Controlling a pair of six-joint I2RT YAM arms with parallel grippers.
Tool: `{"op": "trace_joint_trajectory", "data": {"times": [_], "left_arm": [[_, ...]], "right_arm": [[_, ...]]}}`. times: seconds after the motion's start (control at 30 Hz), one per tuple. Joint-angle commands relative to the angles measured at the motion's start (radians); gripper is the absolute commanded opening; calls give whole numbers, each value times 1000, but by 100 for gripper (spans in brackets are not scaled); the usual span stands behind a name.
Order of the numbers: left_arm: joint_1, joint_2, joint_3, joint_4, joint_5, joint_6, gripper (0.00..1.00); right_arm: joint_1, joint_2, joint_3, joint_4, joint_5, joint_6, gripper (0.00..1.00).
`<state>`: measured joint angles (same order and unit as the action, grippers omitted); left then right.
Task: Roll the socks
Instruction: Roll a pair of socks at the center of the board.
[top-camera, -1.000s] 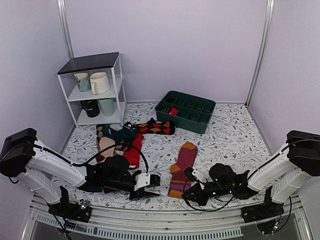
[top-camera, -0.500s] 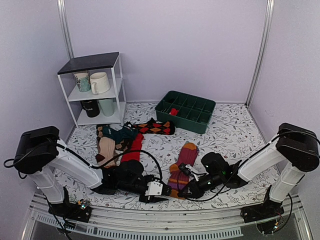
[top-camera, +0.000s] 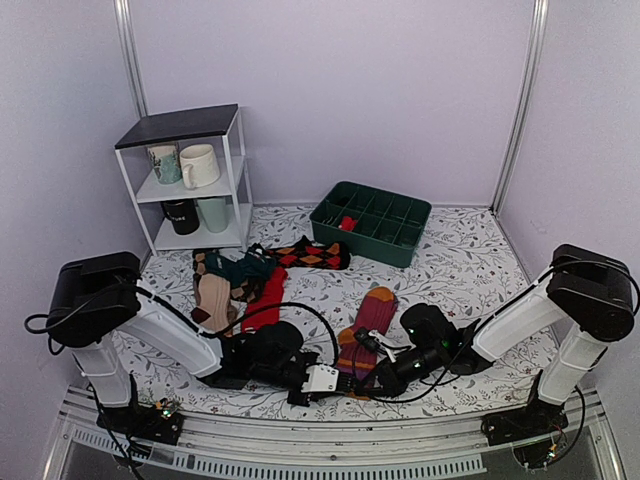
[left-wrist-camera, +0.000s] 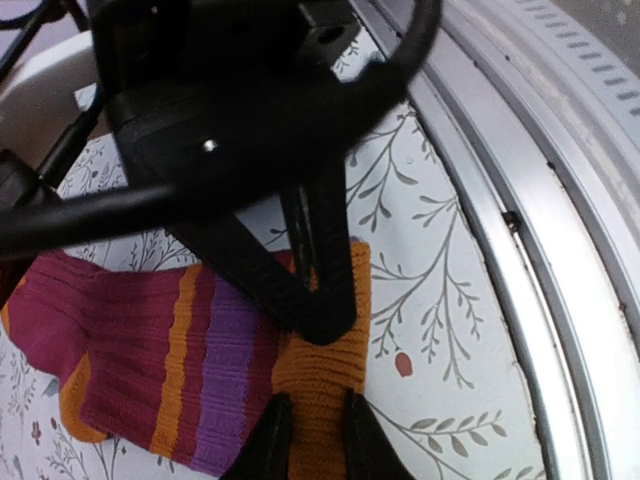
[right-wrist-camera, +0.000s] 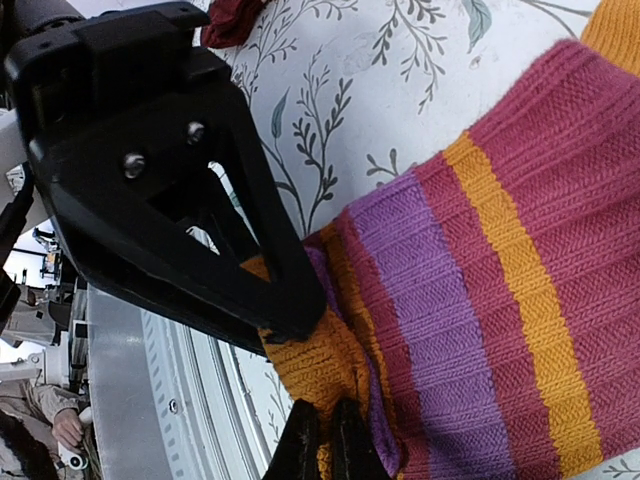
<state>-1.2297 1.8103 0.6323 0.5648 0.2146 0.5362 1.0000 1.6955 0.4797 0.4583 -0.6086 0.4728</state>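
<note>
Our left gripper (left-wrist-camera: 308, 445) is nearly closed and nips the orange end of the striped sock (top-camera: 372, 315) between its two fingers. Our right gripper (right-wrist-camera: 322, 445) is squeezed tight on the same orange end, right beside it, and the cloth bunches up there. The two grippers crowd each other, and each one blocks part of the other's camera. The sock lies on the flowery table (top-camera: 470, 270), with its orange end near the metal rail (left-wrist-camera: 540, 230) at our edge. To the left we see a red sock (top-camera: 266, 298) and a heap of other socks (top-camera: 235, 270). Farther back sit a green tray (top-camera: 365, 243) and a white shelf (top-camera: 180, 125) with mugs (top-camera: 198, 165).
</note>
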Motion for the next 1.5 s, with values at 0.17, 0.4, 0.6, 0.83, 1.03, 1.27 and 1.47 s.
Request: {"op": "trace_joint_trajectory", "data": {"times": [0.17, 0.4, 0.6, 0.83, 1.03, 1.27, 1.47], "left_arm": [[-14, 24, 18, -52, 24, -42, 0], [-9, 14, 22, -146, 18, -191, 0], [20, 14, 74, -349, 121, -372, 0], [90, 77, 109, -445, 262, -456, 0], [138, 145, 179, -526, 358, -472, 0], [158, 215, 188, -557, 384, -466, 0], [164, 229, 189, -557, 388, -462, 0]], "right_arm": [[-4, 62, -32, -181, 10, -14, 0], [-11, -34, -25, -180, 74, -42, 8], [-12, -219, -77, -79, 268, -149, 33], [29, -446, -384, 379, 449, -323, 46], [269, -302, -338, 455, 653, -651, 49], [339, -126, -252, 499, 745, -770, 49], [339, -58, -236, 472, 725, -753, 49]]}}
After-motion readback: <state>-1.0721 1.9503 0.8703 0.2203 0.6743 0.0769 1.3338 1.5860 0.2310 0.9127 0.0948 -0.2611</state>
